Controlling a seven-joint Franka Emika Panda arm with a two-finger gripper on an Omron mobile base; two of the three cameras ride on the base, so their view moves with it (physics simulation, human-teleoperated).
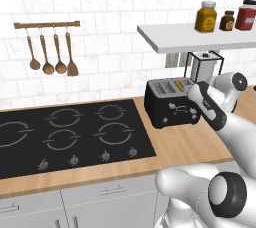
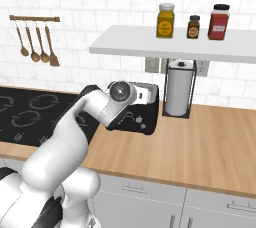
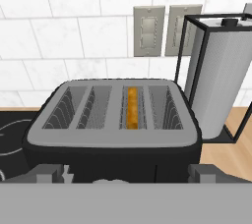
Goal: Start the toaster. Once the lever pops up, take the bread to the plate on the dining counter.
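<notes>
1. Firstly, left base view. Boxy black toaster with silver-grey slotted top [image 1: 171, 100] stands on the wooden worktop [image 1: 190, 147], just right of the black hob [image 1: 65, 134]. An orange sliver of the golden-tan bread slice [image 1: 179, 85] shows in a slot. The white arm bends at the elbow and reaches forward, its wrist close against the toaster's front right corner.
2. Right base view. The arm's upper link and round wrist joint cover most of the toaster; a wire-framed paper-towel roll [image 2: 179, 93] stands just beside it under the white shelf [image 2: 175, 47].
3. Hand view. Looking down over the slots, the bread sits low in the third slot from the left. The gripper [image 3: 125, 175] hangs released, jaws spread wide, fingertips [image 3: 49, 175] low before the toaster's front face, holding nothing.
4. Risk, as judged: the lever is on the toaster's front face, so a downward press may land on casing or a knob and leave the toaster unstarted, or nudge it towards the towel roll.
</notes>
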